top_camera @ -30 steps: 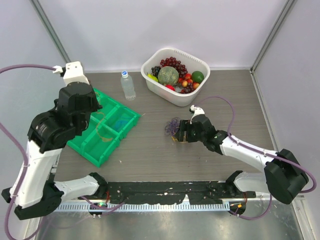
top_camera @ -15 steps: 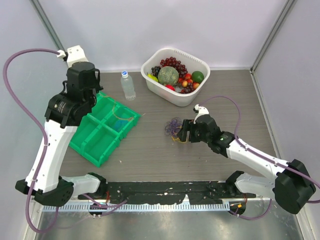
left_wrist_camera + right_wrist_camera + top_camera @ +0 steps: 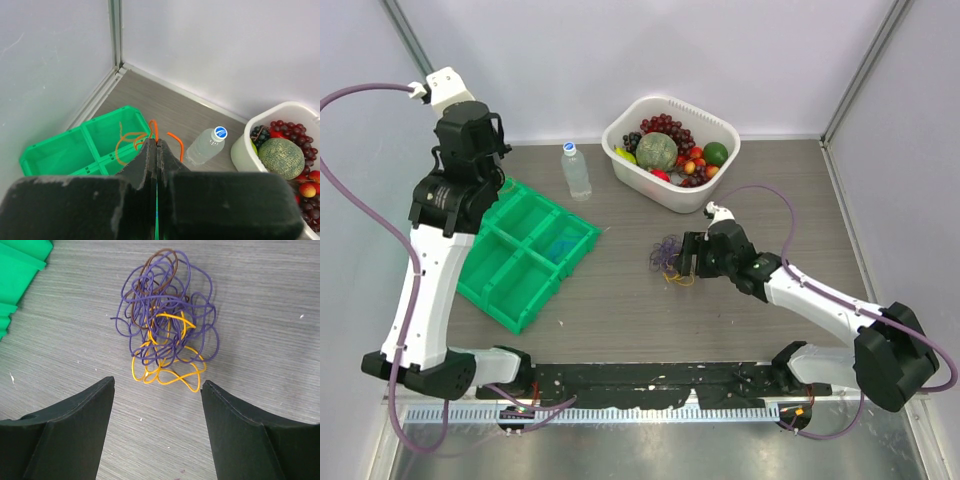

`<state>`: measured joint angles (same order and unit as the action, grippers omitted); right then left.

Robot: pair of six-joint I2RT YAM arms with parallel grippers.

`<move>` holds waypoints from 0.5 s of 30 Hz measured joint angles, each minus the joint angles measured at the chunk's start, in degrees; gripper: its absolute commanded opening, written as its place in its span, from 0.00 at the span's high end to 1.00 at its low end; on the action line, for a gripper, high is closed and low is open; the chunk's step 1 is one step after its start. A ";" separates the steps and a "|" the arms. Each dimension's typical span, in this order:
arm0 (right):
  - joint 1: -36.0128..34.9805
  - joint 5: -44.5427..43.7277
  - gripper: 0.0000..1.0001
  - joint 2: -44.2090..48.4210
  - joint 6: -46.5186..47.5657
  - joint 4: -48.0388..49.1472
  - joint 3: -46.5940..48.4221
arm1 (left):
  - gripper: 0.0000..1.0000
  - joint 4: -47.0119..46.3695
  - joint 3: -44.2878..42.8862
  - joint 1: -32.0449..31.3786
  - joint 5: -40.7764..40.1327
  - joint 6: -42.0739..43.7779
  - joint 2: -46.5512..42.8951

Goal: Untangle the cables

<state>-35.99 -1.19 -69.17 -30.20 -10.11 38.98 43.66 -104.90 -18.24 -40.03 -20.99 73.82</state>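
The cables lie as a tangled bunch of purple, yellow and dark brown loops on the grey table, also seen in the top view. My right gripper is open and empty, low over the table just short of the bunch, one jaw on each side of its near edge. My left gripper is raised high over the green tray and is shut on a thin orange cable, whose loops hang from the fingertips. A blue cable lies in one tray compartment.
The green divided tray sits at the left. A water bottle stands behind it. A white basin of fruit is at the back centre. Walls close in the back and both sides.
My left arm has swung up and back to the left, lifting the orange cable out of the tray. My right gripper stays open by the bunch, shifted only slightly.
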 measured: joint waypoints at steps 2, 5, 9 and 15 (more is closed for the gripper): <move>0.63 0.09 0.25 -0.22 0.07 -0.07 0.70 | 1.00 -0.44 1.09 1.51 0.68 -0.94 0.61; 1.64 1.11 0.25 -0.22 0.13 -0.02 1.27 | 1.00 -0.57 2.69 2.80 0.87 -1.55 1.33; 2.91 2.45 0.25 -0.22 0.39 -0.33 1.31 | 1.00 -1.16 4.96 3.93 0.87 -2.69 1.75; 4.35 3.65 0.25 -0.22 0.96 -0.83 1.31 | 1.00 -2.08 12.87 5.31 0.63 -6.54 1.81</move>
<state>-31.64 2.46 -69.38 -29.23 -10.94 40.29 41.58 -92.03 -12.93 -39.40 -27.53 75.64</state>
